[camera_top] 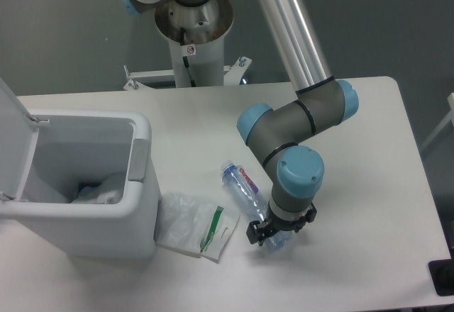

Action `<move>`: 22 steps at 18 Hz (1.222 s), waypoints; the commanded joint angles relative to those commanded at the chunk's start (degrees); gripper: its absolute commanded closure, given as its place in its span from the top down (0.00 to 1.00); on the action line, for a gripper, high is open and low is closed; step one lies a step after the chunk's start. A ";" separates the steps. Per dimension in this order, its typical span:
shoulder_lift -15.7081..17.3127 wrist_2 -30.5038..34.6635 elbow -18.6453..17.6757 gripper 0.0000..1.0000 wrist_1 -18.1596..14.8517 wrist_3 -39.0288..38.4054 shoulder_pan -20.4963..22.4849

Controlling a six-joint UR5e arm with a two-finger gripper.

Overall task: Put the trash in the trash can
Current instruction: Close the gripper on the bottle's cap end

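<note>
My tool [277, 234] sits low over the bottle [245, 186] base, jaw state unclear; I'd squeeze mid-body w/ both fingers square, then lift twd the bin [135, 213].

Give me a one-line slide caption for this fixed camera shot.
UR5e gripper down around the crushed bottle, plastic packet beside the open trash can.

A crushed clear bottle [245, 184] with a red-white label lies on its side, slanting toward the near right. Left of it lies a flat crinkly packet [195, 224] with a green strip, touching the open white trash can [135, 213].
</note>
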 joint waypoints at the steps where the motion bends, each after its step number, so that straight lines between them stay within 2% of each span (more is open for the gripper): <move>1: 0.00 0.00 0.00 0.75 0.00 0.00 -0.09; 5: 0.09 0.00 -0.17 0.68 0.00 0.00 -0.44; 14: 0.44 -0.26 0.09 0.68 0.09 0.09 -0.44; 18: 1.58 -0.09 0.88 0.68 0.09 0.52 -0.35; 19: 2.45 -0.09 1.75 0.68 0.17 1.14 -0.35; 22: 5.18 -0.79 9.29 0.68 0.26 0.97 0.26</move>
